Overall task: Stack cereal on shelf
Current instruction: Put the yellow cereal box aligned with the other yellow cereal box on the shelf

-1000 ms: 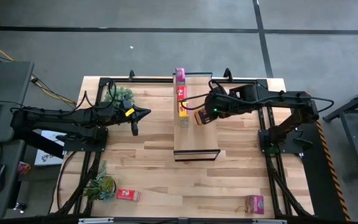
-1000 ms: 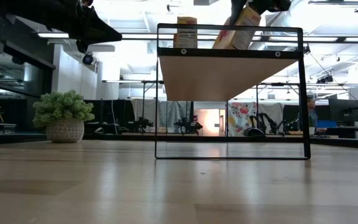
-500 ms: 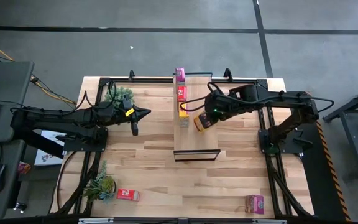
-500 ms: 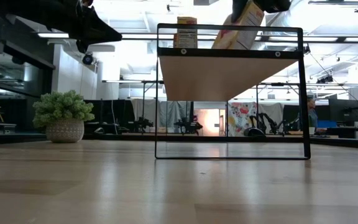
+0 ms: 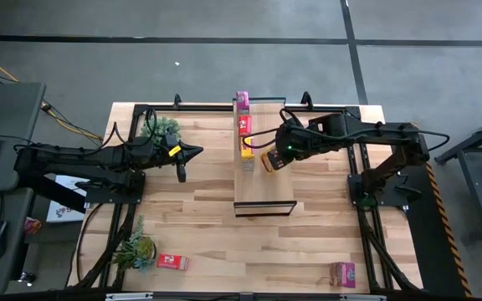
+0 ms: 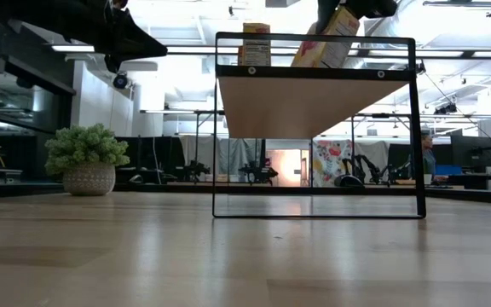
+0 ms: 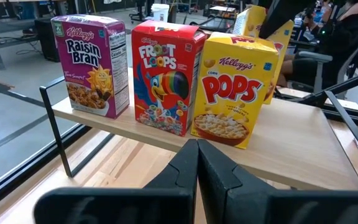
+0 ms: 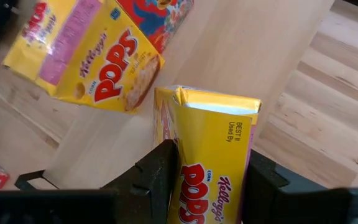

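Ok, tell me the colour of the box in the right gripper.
Yellow box, clearest in the right wrist view.

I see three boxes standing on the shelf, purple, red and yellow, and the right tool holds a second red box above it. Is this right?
Not quite. The right tool holds a second yellow box, not a red one; the right wrist view shows it. The rest is right: the purple box, red box and standing yellow box are on the shelf.
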You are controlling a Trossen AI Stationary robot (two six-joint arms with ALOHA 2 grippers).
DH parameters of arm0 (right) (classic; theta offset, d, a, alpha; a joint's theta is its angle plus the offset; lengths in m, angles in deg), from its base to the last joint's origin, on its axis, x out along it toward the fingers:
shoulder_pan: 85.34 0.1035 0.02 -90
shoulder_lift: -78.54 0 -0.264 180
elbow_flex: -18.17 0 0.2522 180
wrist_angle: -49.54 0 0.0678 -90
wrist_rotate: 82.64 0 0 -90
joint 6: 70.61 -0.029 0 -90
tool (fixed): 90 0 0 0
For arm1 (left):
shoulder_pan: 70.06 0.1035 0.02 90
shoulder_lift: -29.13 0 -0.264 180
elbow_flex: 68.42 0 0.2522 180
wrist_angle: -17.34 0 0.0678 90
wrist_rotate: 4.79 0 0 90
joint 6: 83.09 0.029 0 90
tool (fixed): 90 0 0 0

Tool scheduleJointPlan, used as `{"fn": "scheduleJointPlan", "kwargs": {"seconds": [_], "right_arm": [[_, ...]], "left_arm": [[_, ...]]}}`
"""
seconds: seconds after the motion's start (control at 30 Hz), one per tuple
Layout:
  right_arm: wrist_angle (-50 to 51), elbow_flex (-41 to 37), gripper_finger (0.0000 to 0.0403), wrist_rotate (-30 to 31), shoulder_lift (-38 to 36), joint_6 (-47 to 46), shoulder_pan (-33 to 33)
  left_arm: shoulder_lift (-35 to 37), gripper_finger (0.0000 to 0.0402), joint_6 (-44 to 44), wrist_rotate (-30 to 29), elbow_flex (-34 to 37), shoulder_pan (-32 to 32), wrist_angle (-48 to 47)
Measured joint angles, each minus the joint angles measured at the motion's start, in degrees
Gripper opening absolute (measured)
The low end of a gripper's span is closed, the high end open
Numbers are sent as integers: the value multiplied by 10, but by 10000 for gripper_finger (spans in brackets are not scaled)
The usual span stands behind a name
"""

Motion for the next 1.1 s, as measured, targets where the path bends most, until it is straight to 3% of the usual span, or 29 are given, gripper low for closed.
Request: {"fn": "scheduleJointPlan", "kwargs": {"seconds": [0.97, 1.1], "right_arm": [[-46, 0, 134, 28, 31, 53, 0], [-45, 0, 150, 38, 31, 62, 0]], "left_arm": [[0, 0, 0, 0, 0, 0, -7], [0, 0, 0, 0, 0, 0, -7]]}}
